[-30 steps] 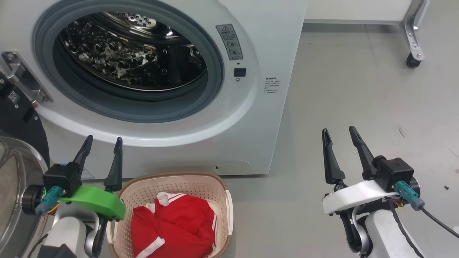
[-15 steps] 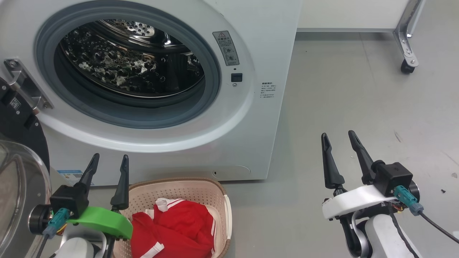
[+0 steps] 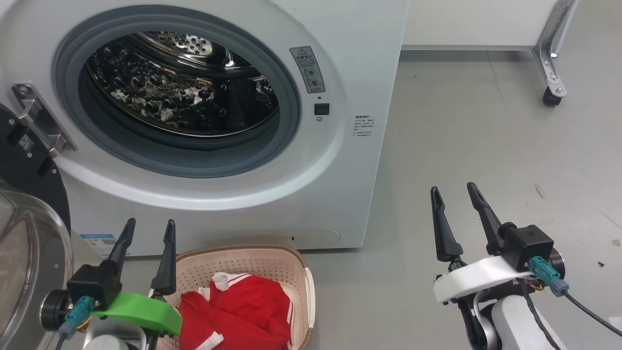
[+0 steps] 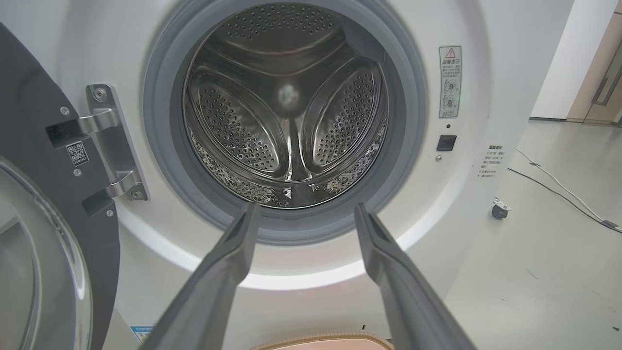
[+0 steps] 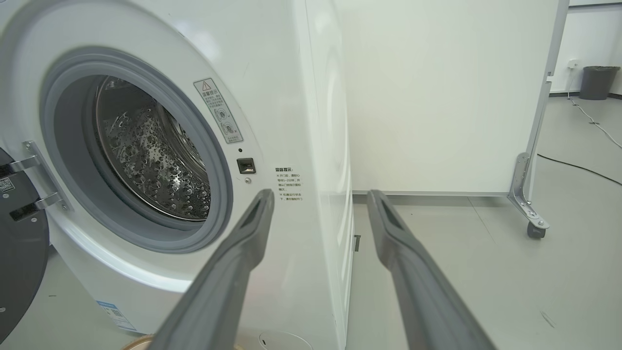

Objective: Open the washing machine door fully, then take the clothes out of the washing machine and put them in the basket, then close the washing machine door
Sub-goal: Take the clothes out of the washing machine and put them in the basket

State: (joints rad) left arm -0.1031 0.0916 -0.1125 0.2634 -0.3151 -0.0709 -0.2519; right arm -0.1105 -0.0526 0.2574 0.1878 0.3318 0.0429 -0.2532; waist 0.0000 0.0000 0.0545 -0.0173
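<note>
The washing machine (image 3: 340, 160) stands in front with its steel drum (image 4: 286, 107) showing no fabric inside. The washing machine door (image 3: 22, 170) hangs swung open at the left on its hinge, and its glass bowl (image 3: 24, 262) sits beside my left arm. Below the machine, the cream basket (image 3: 243, 251) holds the red clothes (image 3: 243, 306). My left gripper (image 3: 150, 222) is open and holds nothing, just left of the basket and pointing at the machine front (image 4: 306, 206). My right gripper (image 3: 453, 188) is open over bare floor, right of the machine (image 5: 320, 193).
A white panel on a metal frame with a castor (image 3: 548, 99) stands behind the machine at the right. Cables (image 4: 559, 187) run over the grey floor (image 3: 486, 146), and a grey bin (image 5: 600, 82) is far off.
The whole head picture has shifted slightly downward, so the camera moved. My left gripper has moved slightly beside the basket. Both grippers stay open.
</note>
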